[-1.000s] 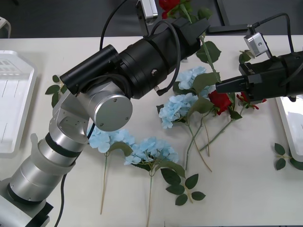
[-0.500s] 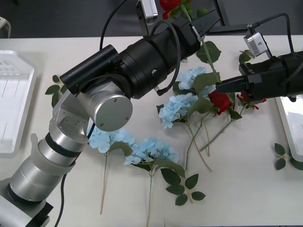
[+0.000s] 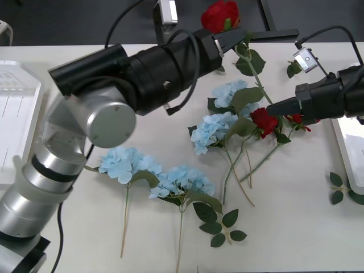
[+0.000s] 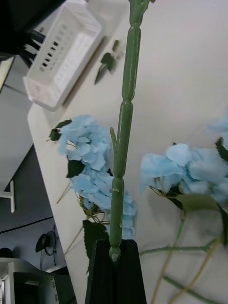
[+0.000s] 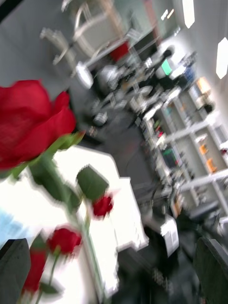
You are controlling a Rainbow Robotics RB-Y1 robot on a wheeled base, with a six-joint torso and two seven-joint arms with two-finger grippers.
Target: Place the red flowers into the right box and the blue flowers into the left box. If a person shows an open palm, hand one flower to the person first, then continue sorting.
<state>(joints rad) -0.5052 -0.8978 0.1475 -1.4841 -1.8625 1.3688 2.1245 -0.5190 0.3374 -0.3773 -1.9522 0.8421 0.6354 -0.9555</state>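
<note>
Right gripper (image 3: 272,108): at the right of the table, pointing toward the middle. Jaws closed tight on the lower end of the stem of one red rose (image 3: 220,16). In the right wrist view (image 4: 115,259), stem tip seated between the black fingers (image 4: 97,275), stem running straight out over the table.

Held rose: head raised past the far table edge, stem slanting from there down to the right gripper's pinch.

Left gripper (image 3: 230,37): reaching across to the far middle of the table, just beside the raised rose head. Jaws wide apart, holding nothing. In the left wrist view, fingers (image 5: 14,266) at both corners, rose head (image 5: 28,123) off to one side, ahead of one finger, not between the jaws.

Two more red roses (image 3: 264,120) lying on the table just beside the right gripper. Blue flowers (image 3: 210,131) spread over the table middle, more of them (image 3: 122,165) nearer the front.

Left box (image 3: 17,114) at the table's left edge, right box (image 3: 347,148) at its right edge. A red rose seen in the right box, no flower seen in the visible part of the left.
</note>
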